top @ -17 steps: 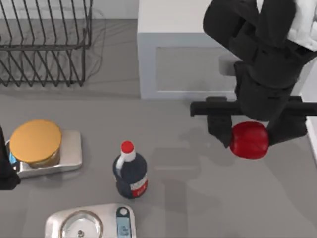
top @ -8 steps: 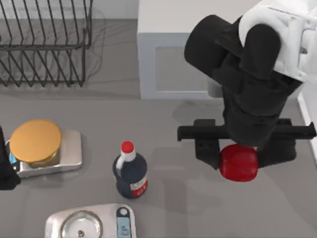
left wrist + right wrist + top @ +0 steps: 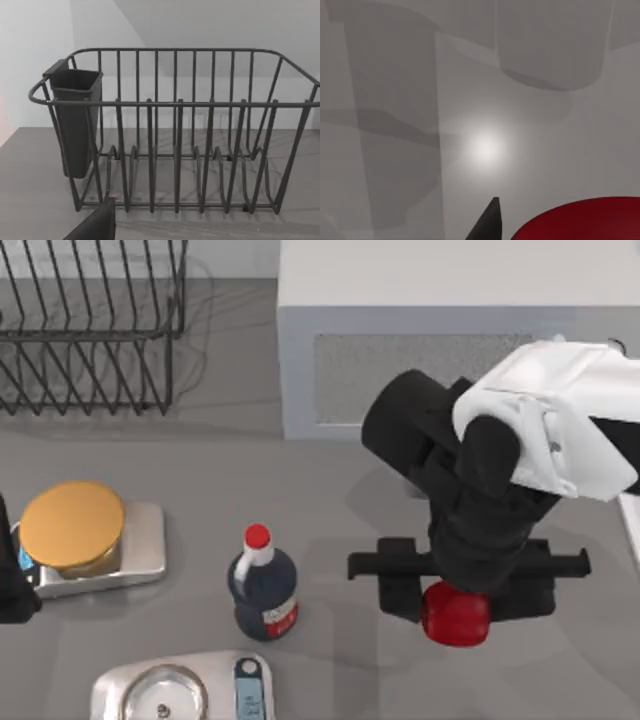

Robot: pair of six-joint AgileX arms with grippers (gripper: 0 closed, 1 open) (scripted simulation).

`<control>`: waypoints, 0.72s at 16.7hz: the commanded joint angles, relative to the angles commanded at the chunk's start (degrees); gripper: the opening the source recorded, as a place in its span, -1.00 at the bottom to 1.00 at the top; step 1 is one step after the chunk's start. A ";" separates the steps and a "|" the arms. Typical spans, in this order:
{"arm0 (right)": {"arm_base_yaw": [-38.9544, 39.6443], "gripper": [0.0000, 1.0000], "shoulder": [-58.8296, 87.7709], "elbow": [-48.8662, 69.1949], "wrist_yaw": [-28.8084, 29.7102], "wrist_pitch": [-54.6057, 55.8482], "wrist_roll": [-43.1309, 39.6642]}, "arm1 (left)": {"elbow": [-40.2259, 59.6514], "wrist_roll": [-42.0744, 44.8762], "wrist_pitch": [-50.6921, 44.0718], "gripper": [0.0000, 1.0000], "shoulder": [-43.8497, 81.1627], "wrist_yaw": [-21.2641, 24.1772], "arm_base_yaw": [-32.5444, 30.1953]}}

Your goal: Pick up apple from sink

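The bright-red apple (image 3: 456, 614) hangs above the grey countertop at the front right, held between the black fingers of my right gripper (image 3: 458, 602), which is shut on it. In the right wrist view the apple (image 3: 580, 220) shows as a red curve beside one dark fingertip (image 3: 487, 222), over bare grey surface. The sink is out of view. My left arm (image 3: 12, 585) stays parked at the left edge of the top view; its wrist camera faces the dish rack (image 3: 175, 130).
A dark bottle with a red cap (image 3: 263, 585) stands at front centre. A gold-lidded jar rests on a steel scale (image 3: 145, 540) at the left, another scale (image 3: 180, 690) lies at the front edge. A wire dish rack (image 3: 90, 330) occupies the back left and a white box (image 3: 420, 285) the back.
My right arm has carried the apple toward the front and a little left, from near the white box out over the open countertop. The left arm has not moved.
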 joint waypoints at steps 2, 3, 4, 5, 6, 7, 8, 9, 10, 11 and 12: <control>0.11 -1.00 0.78 -3.63 0.02 3.87 0.08 | 0.00 0.00 0.00 1.00 0.00 0.00 0.00; 0.15 -1.00 1.06 -4.62 0.02 4.90 0.11 | 0.00 0.00 0.00 1.00 0.00 0.00 0.00; 0.18 -1.00 1.19 -5.01 0.03 5.32 0.13 | 0.00 0.00 0.00 1.00 0.00 0.00 0.00; 0.18 -1.00 1.19 -5.01 0.03 5.32 0.13 | 0.00 0.00 0.00 1.00 0.00 0.00 0.00; 0.18 -1.00 1.19 -5.01 0.03 5.32 0.13 | 0.00 0.00 0.00 1.00 0.00 0.00 0.00; 0.18 -1.00 1.19 -5.01 0.03 5.32 0.13 | 0.00 0.00 0.00 1.00 0.00 0.00 0.00; 0.18 -0.85 1.19 -5.01 0.03 5.32 0.13 | 0.00 0.00 0.00 1.00 0.00 0.00 0.00; 0.18 -0.70 1.19 -5.01 0.03 5.32 0.13 | 0.00 0.00 0.00 1.00 0.00 0.00 0.00; 0.18 -0.55 1.19 -5.01 0.03 5.32 0.13 | 0.00 0.00 0.00 1.00 0.00 0.00 0.00; 0.18 -0.40 1.19 -5.01 0.03 5.32 0.13 | 0.00 0.00 0.00 1.00 0.00 0.00 0.00; 0.18 -0.25 1.19 -5.01 0.03 5.32 0.13 | 0.00 0.00 0.00 1.00 0.00 0.00 0.00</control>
